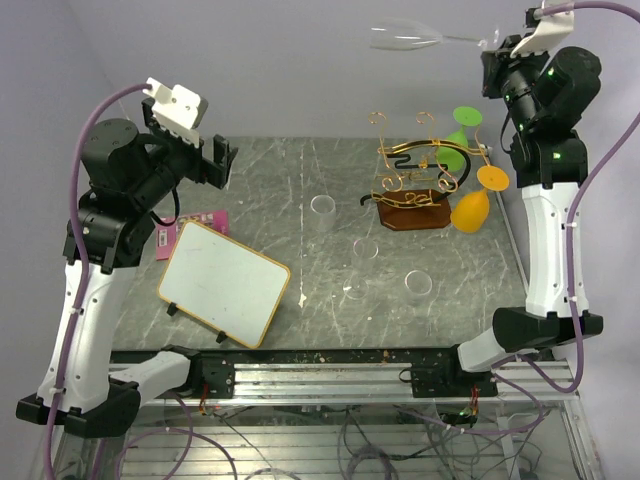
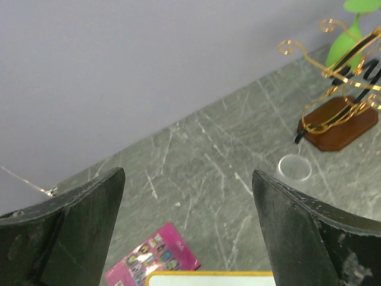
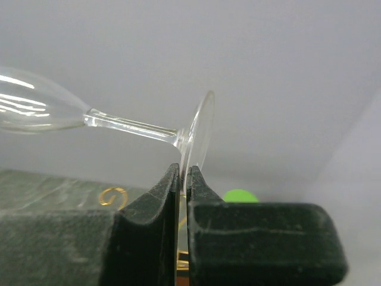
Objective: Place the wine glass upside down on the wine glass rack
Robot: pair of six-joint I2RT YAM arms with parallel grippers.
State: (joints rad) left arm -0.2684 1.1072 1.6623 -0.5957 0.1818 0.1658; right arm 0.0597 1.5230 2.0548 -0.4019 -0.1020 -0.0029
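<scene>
Grey marbled table [image 1: 300,190] is being viewed from above, with the rack [image 1: 415,175] standing at its far right beside an orange glass [image 1: 470,212] and a green glass [image 1: 455,145]. The wine glass [image 1: 405,37] is being held sideways, high above the rack, by the right gripper [image 1: 492,45]. The left gripper [image 1: 222,160] is being held spread and empty.

On the left wrist view, its jaws are being shown wide apart, with the rack at upper right.

On the right wrist view, the wine glass is being pinched by its foot between clenched jaws.

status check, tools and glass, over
Right tool shut on wine glass foot, glass sideways, high. Left tool open, empty. Green glass, orange glass already on wine glass rack.
</scene>
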